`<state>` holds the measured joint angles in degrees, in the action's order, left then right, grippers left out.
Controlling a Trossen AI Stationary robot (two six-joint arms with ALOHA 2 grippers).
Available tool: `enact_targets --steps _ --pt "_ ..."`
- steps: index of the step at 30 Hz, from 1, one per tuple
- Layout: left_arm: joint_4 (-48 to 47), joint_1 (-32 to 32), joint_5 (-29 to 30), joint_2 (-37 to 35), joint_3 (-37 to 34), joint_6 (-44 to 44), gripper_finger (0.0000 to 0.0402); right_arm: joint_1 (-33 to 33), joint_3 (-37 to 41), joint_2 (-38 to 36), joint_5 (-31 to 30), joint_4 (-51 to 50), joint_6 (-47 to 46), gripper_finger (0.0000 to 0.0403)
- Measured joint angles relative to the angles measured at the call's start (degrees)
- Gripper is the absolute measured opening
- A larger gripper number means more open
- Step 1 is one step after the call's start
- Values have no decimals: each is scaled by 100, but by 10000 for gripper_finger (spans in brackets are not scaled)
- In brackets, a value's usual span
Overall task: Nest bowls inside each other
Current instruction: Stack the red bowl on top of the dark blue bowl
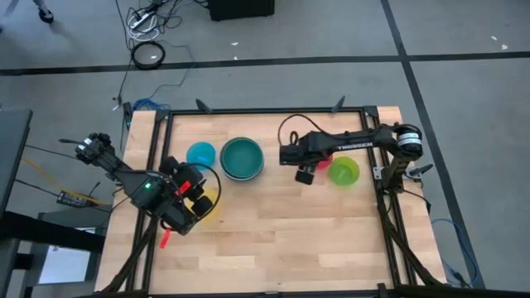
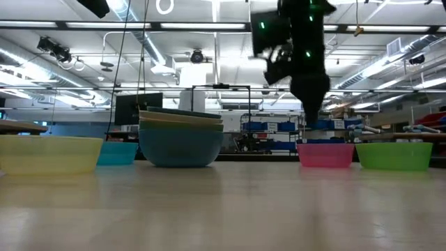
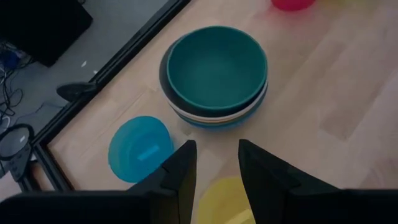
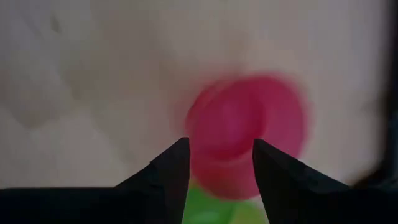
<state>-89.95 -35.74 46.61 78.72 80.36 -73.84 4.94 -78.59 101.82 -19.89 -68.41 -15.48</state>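
The right gripper (image 4: 214,165) hangs over the round pink plastic bowl (image 4: 245,134), jaws apart, likely to seize its rim. The left gripper (image 3: 214,165) waits above the round yellow plastic bowl (image 3: 227,202), jaws apart too.

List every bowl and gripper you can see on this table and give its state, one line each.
teal bowl: upright, on top of a nested stack
cyan bowl: upright, alone beside the stack
yellow bowl: upright, alone, under the left arm
pink bowl: upright, alone, below the right gripper
lime bowl: upright, alone beside the pink bowl
left gripper: open, empty
right gripper: open, above the pink bowl, holding nothing
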Motion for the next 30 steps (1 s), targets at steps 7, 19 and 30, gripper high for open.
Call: enact_targets --steps 7,19,30 --pt "3 -117 18 2 -2 -13 128 276 858 2 488 729 -57 167" --pt "2 -119 64 2 -2 -33 128 605 1460 4 517 2110 235 153" --pt "-4 -119 171 2 0 -35 128 741 1510 7 779 2322 505 9"
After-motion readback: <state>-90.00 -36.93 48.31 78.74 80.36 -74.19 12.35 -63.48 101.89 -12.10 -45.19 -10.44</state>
